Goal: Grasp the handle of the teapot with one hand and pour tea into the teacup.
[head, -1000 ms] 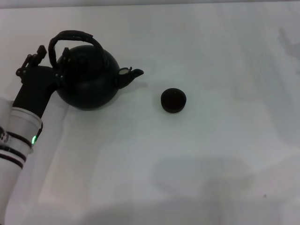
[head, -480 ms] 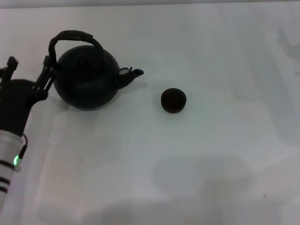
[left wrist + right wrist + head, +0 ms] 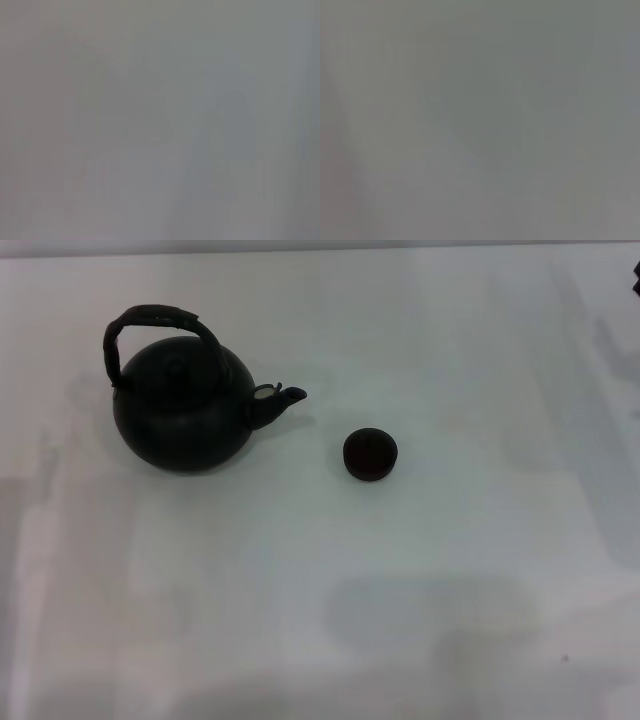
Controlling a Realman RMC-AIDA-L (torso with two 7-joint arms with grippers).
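Observation:
The matte black teapot (image 3: 183, 418) stands upright at the left of the white table in the head view. Its arched handle (image 3: 155, 315) rises over the knobbed lid, and its spout (image 3: 284, 397) points right toward the teacup. The tiny black teacup (image 3: 370, 454) stands alone a short way right of the spout, apart from the teapot. Neither gripper shows in the head view. Nothing touches the teapot or the handle. Both wrist views show only a blank grey surface.
The white table (image 3: 450, 570) spreads around both objects. A small dark shape (image 3: 636, 280) pokes in at the far right edge; I cannot tell what it is.
The left arm, whose gripper was against the teapot's left side one second ago, has pulled back to the left and left the view. The teapot and teacup have not moved.

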